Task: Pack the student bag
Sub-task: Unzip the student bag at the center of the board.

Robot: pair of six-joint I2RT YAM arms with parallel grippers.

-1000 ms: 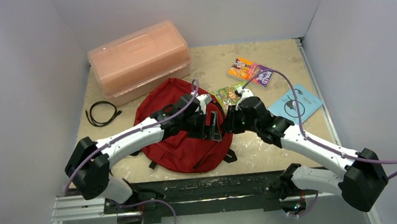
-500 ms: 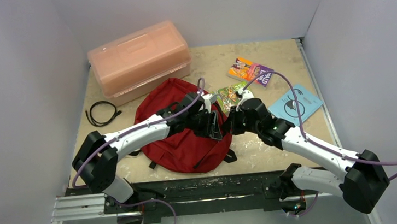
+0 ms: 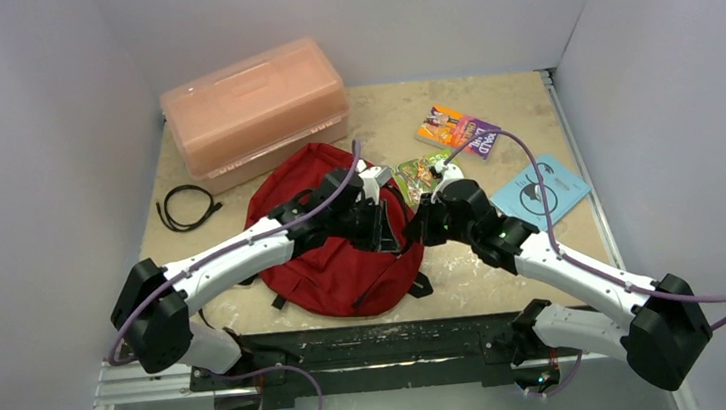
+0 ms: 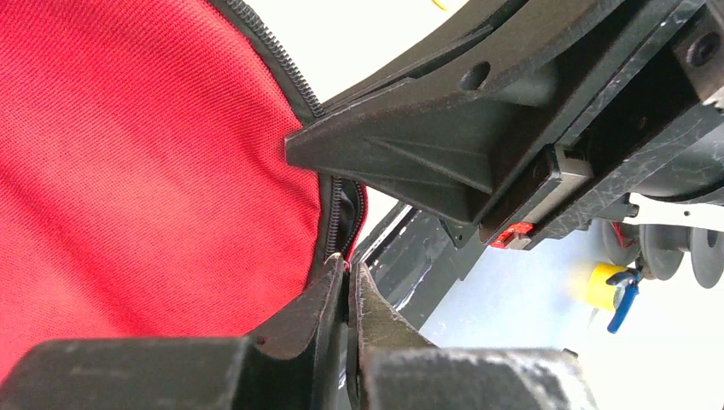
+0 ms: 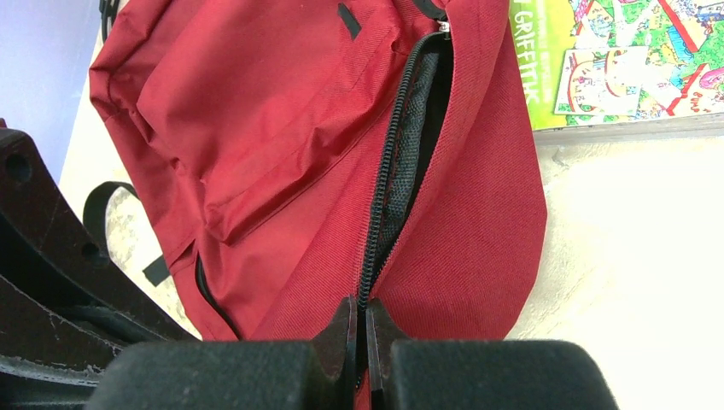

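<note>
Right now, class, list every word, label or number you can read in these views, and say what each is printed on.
"GRIFFIT", final letter unclear: along the green margin of the picture book.
"WORLD", seen upside down: on the orange-and-purple book; its other lettering is too small to read.
On the blue booklet: marks too small to read.
On the student bag: no lettering seen.

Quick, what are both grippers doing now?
Left gripper: closed, pinching the zipper edge of the dark red fabric backpack.
Right gripper: closed on that backpack's zipper too.

Orange box [image 3: 254, 110] close behind student bag [image 3: 335, 268], green book [image 3: 417, 174] just beside, bare tabletop [image 3: 380, 113] beyond
</note>
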